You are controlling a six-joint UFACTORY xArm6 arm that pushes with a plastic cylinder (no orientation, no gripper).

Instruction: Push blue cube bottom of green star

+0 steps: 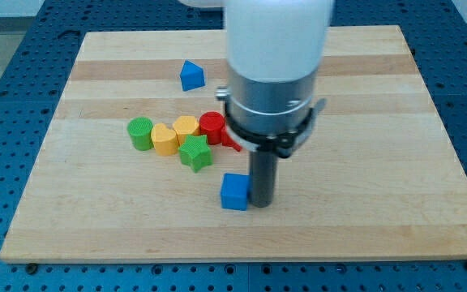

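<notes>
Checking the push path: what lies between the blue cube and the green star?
Nothing: in the camera view, only bare wooden board separates the blue cube from the green star. My tip touches the cube's right side.

White cylindrical arm housing (pixel 278 36), silver metal collar (pixel 270 101), black clamp ring (pixel 270 134), dark straight rod (pixel 263 174).

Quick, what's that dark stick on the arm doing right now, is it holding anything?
My tip: no gripper, holds nothing; it sits against the blue cube on the view's right.

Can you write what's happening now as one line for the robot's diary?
my tip: touching blue cube's right side | green star: up-left of cube | step: cube not yet below star
</notes>
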